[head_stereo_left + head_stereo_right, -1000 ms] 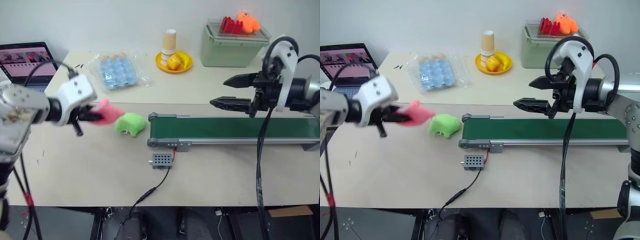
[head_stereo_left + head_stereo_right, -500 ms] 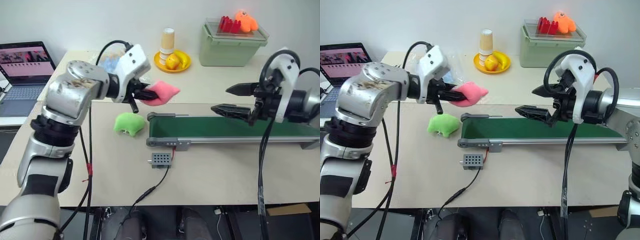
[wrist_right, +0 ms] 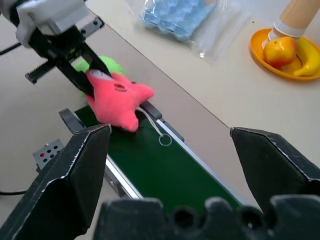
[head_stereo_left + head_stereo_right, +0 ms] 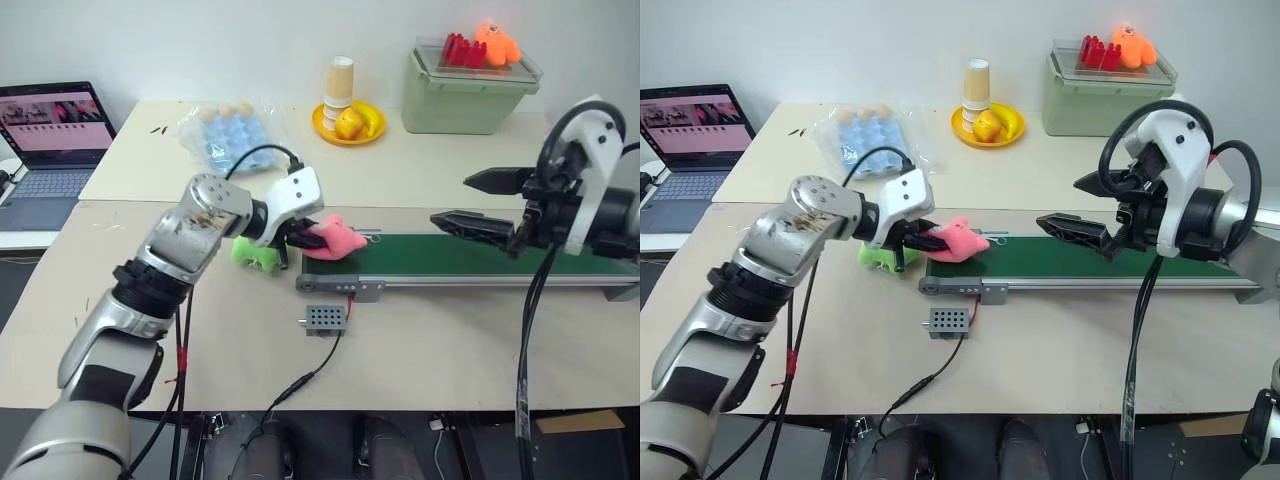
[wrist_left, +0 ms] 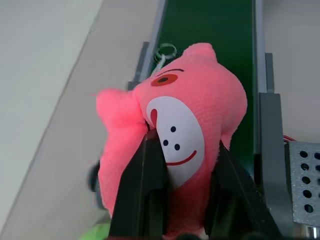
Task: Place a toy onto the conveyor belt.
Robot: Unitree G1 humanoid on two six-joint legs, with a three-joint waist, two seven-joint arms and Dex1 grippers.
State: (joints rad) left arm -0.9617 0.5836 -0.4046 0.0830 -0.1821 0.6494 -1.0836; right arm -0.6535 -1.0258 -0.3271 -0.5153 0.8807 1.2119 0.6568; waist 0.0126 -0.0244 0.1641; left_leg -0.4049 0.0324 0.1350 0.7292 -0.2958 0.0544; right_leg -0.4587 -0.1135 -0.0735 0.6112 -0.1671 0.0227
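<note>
My left gripper is shut on a pink plush toy and holds it over the left end of the dark-green conveyor belt. In the left wrist view the toy is pinched between the two black fingers, with the belt right behind it. A green plush toy lies on the table just left of the belt's end, partly hidden by my left arm. My right gripper hangs open above the belt's right half, with nothing between its fingers; its wrist view shows the pink toy.
A small grey perforated box on a cable sits in front of the belt. At the back stand a bag of blue items, a yellow plate of fruit with stacked paper cups, and a green lidded bin. A laptop is at the far left.
My left arm has swung right and down, carrying the pink toy from left of the green toy to over the belt's left end. The right gripper stays open, nearly still.
</note>
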